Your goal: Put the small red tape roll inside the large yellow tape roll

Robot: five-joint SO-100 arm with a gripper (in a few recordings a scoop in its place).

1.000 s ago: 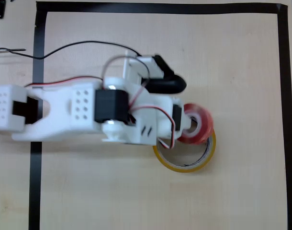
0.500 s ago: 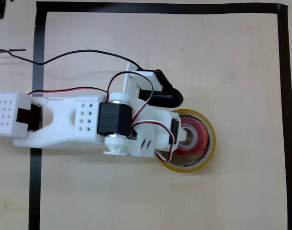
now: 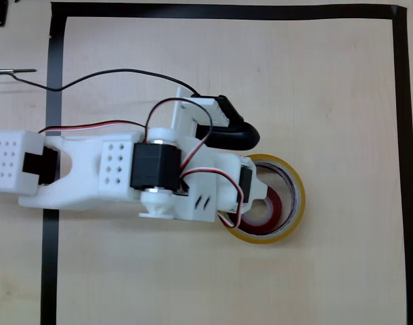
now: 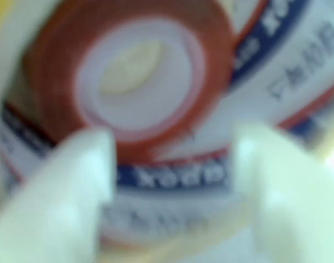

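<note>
**Now the red roll is lying inside the yellow ring**

Seemingly the placement is done: in the overhead view the small red tape roll (image 3: 273, 211) is lying flat within the large yellow tape roll (image 3: 296, 191), pressed toward the ring's lower wall, right of the tabletop's (image 3: 342, 101) middle and well apart from the black tape border (image 3: 401, 135). The gripper (image 3: 255, 196) is hanging over the ring's left rim, its head covering part of both rolls. In the wrist view the white fingers (image 4: 63, 181) are standing spread, one at each lower side, with the red roll (image 4: 128, 76) sitting just ahead of them and between their lines, hole facing up; nothing is being pinched, so the jaws are reading as released. The roll lies straight ahead of the fingertips, so a clean retreat is calling for a lift upward, not a sideways drag that could catch the yellow wall
</note>
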